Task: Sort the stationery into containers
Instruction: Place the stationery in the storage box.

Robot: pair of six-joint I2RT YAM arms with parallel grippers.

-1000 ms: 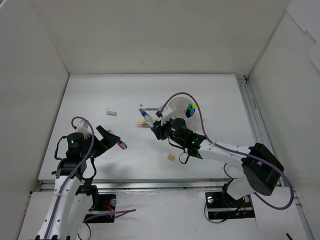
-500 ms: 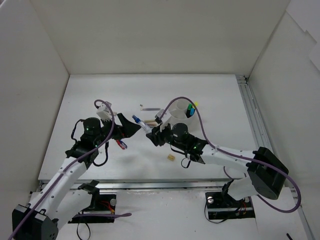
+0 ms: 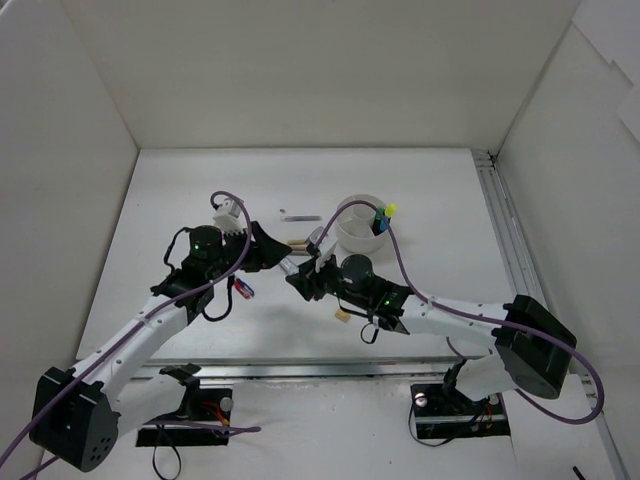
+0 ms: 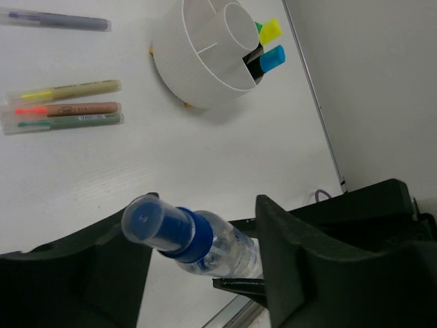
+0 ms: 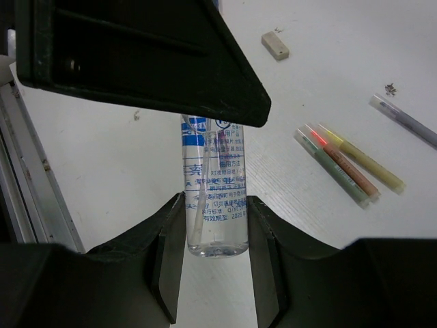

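- Your right gripper [image 5: 215, 225] is clamped on the clear bottle [image 5: 213, 171]. The right wrist view shows both fingers pressed against the printed bottle.
- Your left gripper [image 4: 205, 219] has its fingers spread on either side of the bottle's blue-capped end. The left wrist view shows a gap on each side of the cap, so it has no grip.
- The top view shows the two grippers meeting tip to tip near the organizer [image 3: 348, 238], off its near-left side. The bottle is too small to make out there.
- The left wrist view looks into the organizer: three highlighters [image 4: 272, 59], capped green, yellow and blue, stand in one compartment.
- Both wrist views show three pastel pens [image 4: 65, 106] lying side by side on the table [image 4: 171, 157], left of the organizer.
- Only the top view shows an eraser [image 3: 342, 315] on the organizer's near side and a red and blue pen [image 3: 243, 290] further left.
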